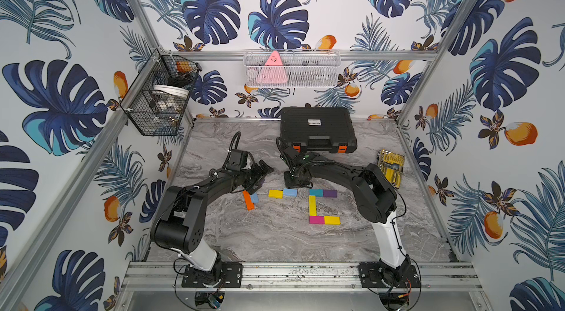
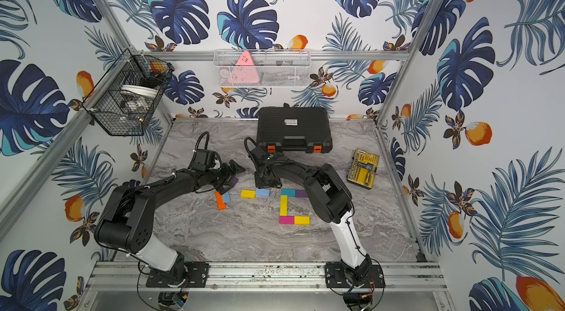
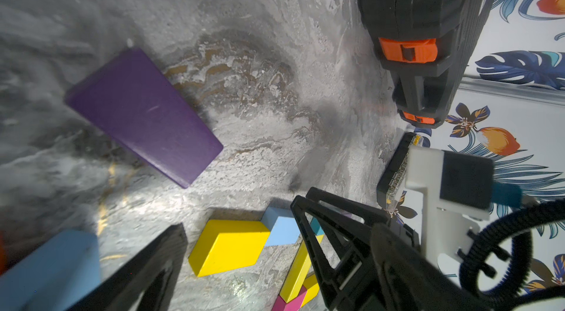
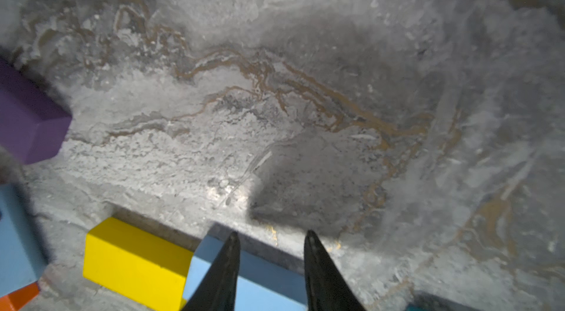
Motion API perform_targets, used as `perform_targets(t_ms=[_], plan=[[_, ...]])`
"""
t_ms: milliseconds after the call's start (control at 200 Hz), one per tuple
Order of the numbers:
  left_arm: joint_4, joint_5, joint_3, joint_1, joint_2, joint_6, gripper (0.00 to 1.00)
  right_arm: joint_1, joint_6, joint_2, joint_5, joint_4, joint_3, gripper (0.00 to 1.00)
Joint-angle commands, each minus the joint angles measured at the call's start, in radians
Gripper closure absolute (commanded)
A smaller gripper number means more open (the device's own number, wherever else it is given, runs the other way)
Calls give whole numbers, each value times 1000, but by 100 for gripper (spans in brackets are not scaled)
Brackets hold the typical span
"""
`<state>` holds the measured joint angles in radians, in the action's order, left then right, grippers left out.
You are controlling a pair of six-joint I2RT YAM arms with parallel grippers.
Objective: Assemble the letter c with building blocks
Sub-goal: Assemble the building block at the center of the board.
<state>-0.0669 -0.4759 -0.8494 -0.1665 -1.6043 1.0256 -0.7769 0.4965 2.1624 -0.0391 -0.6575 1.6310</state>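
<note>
Teal (image 1: 315, 192), purple (image 1: 330, 193), long yellow (image 1: 312, 205), magenta (image 1: 316, 220) and yellow (image 1: 332, 220) building blocks lie joined in a C shape. To their left a yellow block (image 1: 275, 193) touches a light blue block (image 1: 289, 192). My right gripper (image 1: 295, 183) points down at that light blue block's (image 4: 269, 282) far edge. Its jaws are narrowed, a gap still between the fingertips (image 4: 308, 234). My left gripper (image 1: 262, 175) hangs wide open and empty above another purple block (image 3: 143, 113), beside an orange block (image 1: 248, 200) and a second light blue one (image 1: 254, 198).
A black tool case (image 1: 318, 132) lies at the back of the marble table. A yellow-and-black drill-bit case (image 1: 391, 169) sits at the right, behind the right arm. Two wire baskets (image 1: 292, 68) hang on the walls.
</note>
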Motion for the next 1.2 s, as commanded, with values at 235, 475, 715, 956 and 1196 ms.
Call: perform_targets(t_ms=[235, 475, 715, 956, 1196], plan=[[25, -10, 4, 2, 5, 16, 1, -9, -9, -8, 25, 0, -14, 62], [28, -9, 4, 2, 4, 18, 1, -12, -8, -11, 27, 1, -9, 60], [29, -8, 13, -15, 9, 20, 1, -10, 15, -62, 13, 5, -33, 53], [27, 21, 29, -76, 7, 22, 1, -9, 43, -166, 2, 25, -118, 52], [1, 64, 39, -103, 21, 14, 1, -5, 80, -239, 30, 68, -206, 52]])
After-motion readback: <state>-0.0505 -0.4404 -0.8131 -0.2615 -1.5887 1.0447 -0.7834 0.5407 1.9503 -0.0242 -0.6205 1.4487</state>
